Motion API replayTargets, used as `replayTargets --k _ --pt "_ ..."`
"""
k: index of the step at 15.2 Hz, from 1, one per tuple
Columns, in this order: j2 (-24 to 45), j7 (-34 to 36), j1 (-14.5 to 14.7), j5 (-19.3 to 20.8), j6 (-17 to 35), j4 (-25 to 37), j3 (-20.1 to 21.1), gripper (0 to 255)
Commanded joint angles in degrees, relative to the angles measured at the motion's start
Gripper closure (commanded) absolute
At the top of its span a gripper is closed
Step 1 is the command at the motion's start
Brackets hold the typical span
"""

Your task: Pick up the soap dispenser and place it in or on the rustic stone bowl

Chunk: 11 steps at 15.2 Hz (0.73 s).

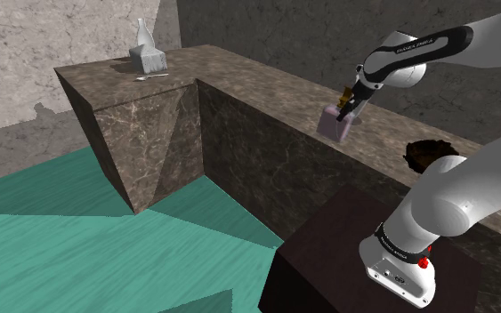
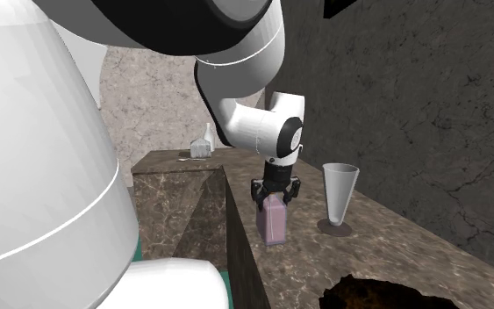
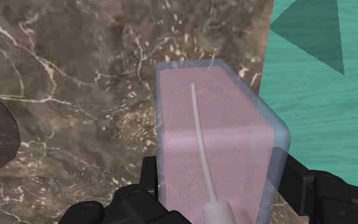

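Clamped tool (image 3: 219, 188) on upright pink soap dispenser (image 3: 215, 127) at bench (image 1: 257, 84) edge; showed rough dark stone bowl (image 1: 422, 153) well apart along bench, toward stand (image 1: 328, 240).

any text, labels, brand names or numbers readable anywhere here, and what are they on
Nothing reads clearly.
White lettering on the arm's upper dark band: too small to read.
White lettering on the dark ring low on the arm: too small to read.
Pink soap dispenser: no label or print.
Cone-shaped glass: no marking.
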State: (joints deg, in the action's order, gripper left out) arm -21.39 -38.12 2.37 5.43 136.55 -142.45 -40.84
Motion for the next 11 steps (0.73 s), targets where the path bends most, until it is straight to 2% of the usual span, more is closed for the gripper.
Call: replayTargets --k 1,11 --pt "-0.8 0.5 -0.3 0.4 -1.4 0.6 0.6 255" --pt "-4.3 2.7 -1.4 1.7 -9.7 5.7 3.4 255"
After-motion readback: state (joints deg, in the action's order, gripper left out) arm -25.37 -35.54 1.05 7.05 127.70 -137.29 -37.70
